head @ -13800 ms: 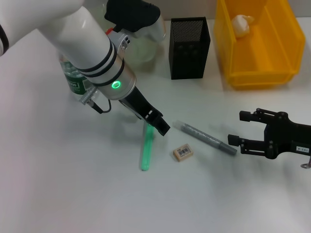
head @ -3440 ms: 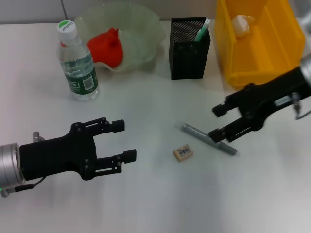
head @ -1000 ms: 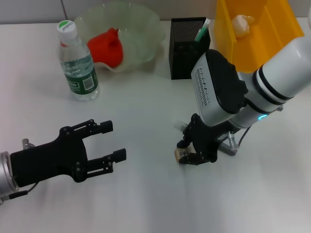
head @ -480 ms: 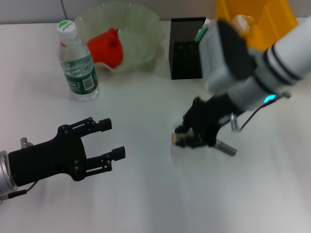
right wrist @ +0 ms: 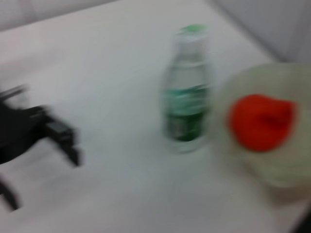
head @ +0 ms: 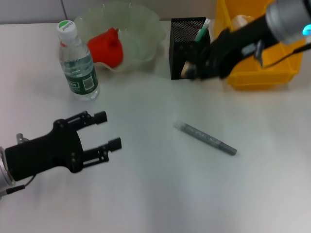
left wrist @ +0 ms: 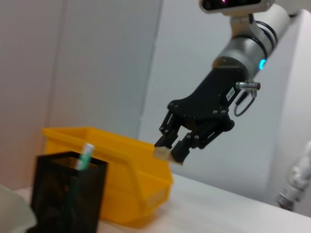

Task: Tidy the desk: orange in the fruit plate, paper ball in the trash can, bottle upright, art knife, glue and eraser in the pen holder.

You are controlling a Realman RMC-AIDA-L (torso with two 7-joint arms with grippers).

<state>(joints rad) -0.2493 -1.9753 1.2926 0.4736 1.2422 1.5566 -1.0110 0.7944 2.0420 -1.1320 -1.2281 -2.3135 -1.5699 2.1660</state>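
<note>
The eraser is clamped in the right hand, raised just beside the holder. The knife lies on the bench, well below this hand. The left hand is held apart, raised over the bench.

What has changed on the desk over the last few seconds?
The right gripper came down on the eraser, closed on it, lifted it off the desk and carried it up beside the pen holder. The left gripper moved up and aside, open and empty. The grey art knife, bottle, fruit plate and yellow bin stayed put.
</note>
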